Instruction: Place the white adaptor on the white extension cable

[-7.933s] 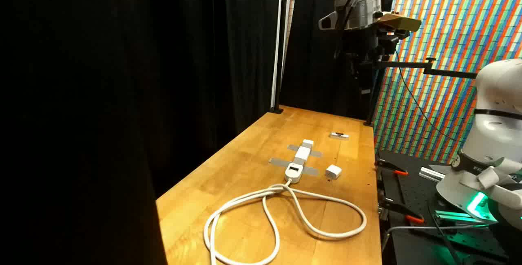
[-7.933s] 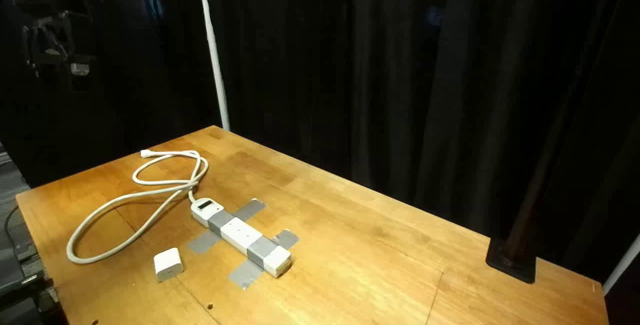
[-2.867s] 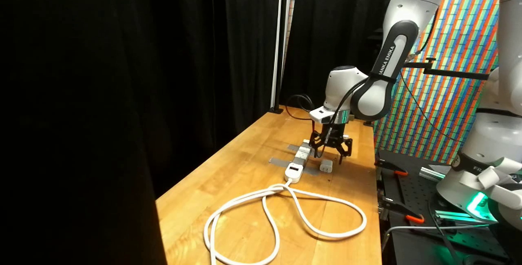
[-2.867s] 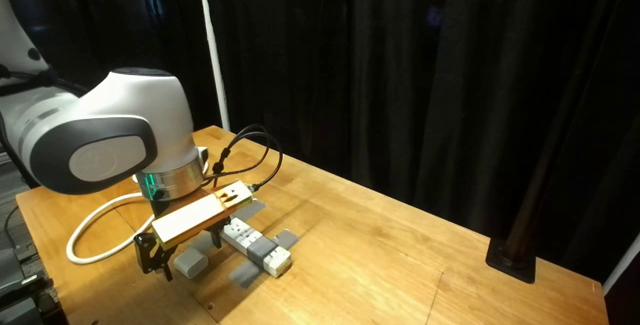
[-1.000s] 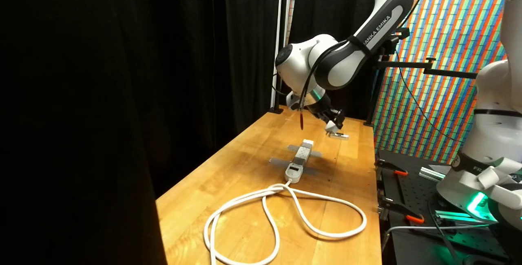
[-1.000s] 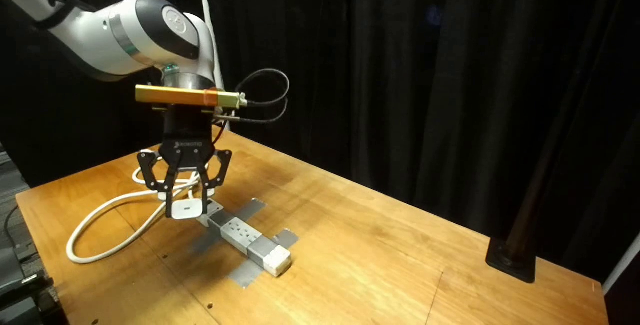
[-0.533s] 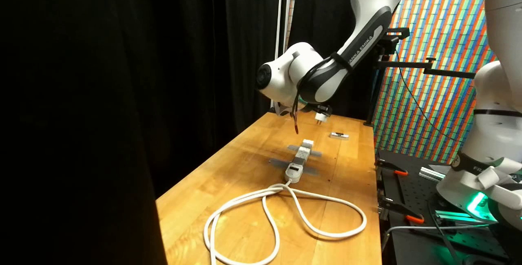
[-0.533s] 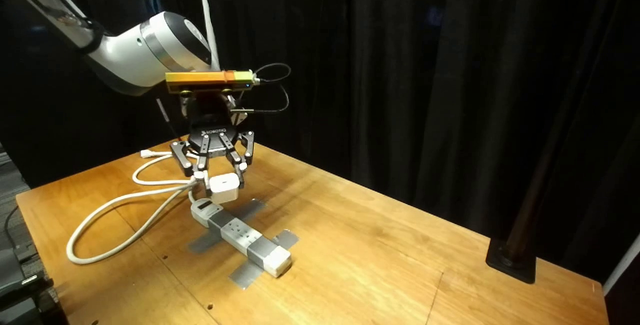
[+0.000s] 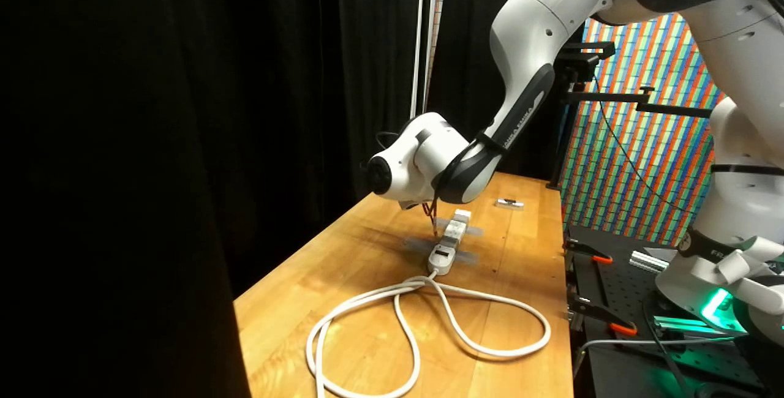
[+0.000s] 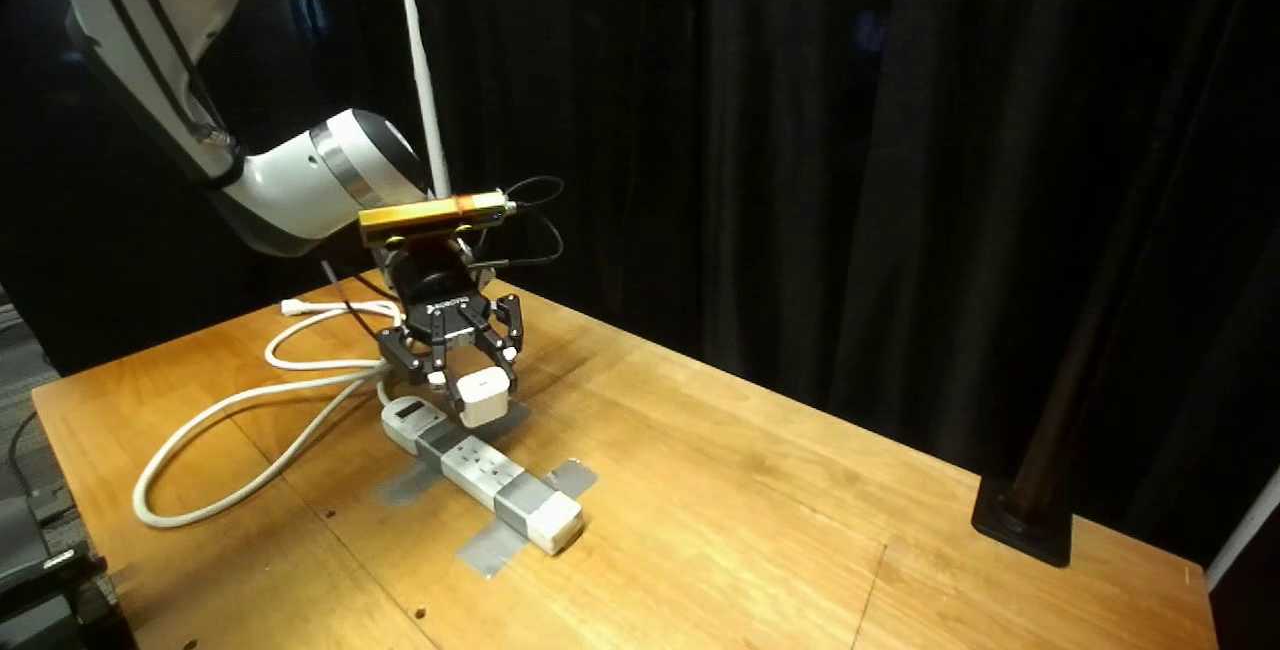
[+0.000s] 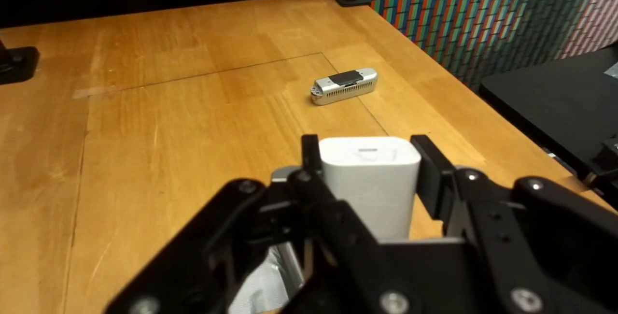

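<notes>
The white adaptor [image 10: 484, 398] is held off the table between the black fingers of my gripper [image 11: 369, 152]. In the wrist view its slotted end faces up, with one finger at each side. The white extension cable's socket block [image 10: 483, 467] lies taped flat on the table, its outlets facing up. Its cord [image 9: 484, 349] spreads in loose loops. In an exterior view the gripper [image 10: 486, 392] hangs just behind and above the block, near the display end, and the adaptor is apart from it. The arm hides gripper and adaptor in an exterior view that shows the arm's wrist [image 9: 422, 162].
A small silver bar with a dark patch [image 11: 344, 86] lies farther along the table. Grey tape strips [image 10: 572, 478] stick out from the block's sides. A black post foot [image 10: 1022, 522] stands at the table's edge, and black curtains hang behind.
The adaptor has left the table in my grip within the last couple of seconds. Over the last second the arm has carried it across toward the block's far side, latterly lowering, and turned it upright.
</notes>
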`<control>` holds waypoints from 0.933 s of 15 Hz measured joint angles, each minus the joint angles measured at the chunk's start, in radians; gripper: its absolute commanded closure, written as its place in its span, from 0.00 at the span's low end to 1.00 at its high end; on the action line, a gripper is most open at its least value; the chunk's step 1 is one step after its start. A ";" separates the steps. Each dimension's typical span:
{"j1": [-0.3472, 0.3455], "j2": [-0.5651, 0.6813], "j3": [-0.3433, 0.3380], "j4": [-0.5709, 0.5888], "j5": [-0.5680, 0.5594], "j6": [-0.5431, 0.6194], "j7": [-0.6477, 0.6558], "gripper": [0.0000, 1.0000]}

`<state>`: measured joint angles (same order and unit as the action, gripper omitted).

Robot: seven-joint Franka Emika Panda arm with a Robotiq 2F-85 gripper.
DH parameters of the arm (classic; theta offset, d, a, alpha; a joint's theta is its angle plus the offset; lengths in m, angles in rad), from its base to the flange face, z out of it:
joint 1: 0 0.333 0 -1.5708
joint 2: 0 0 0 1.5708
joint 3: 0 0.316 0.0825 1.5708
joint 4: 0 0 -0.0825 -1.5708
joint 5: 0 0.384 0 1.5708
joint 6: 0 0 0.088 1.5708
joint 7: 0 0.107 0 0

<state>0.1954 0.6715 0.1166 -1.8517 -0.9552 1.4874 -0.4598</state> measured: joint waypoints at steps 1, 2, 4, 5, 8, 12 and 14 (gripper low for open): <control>0.006 0.018 0.002 0.012 -0.011 -0.006 0.013 0.77; 0.013 0.033 0.002 0.023 -0.022 -0.012 0.027 0.77; 0.023 0.057 0.003 0.039 -0.043 -0.021 0.049 0.77; 0.028 0.067 0.004 0.044 -0.053 -0.025 0.059 0.77; 0.036 0.084 0.016 0.045 -0.080 -0.029 0.068 0.77; 0.040 0.100 0.038 0.042 -0.091 -0.029 0.068 0.77; 0.040 0.109 0.043 0.042 -0.094 -0.029 0.068 0.77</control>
<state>0.2354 0.7810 0.1596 -1.8094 -1.0492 1.4587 -0.3920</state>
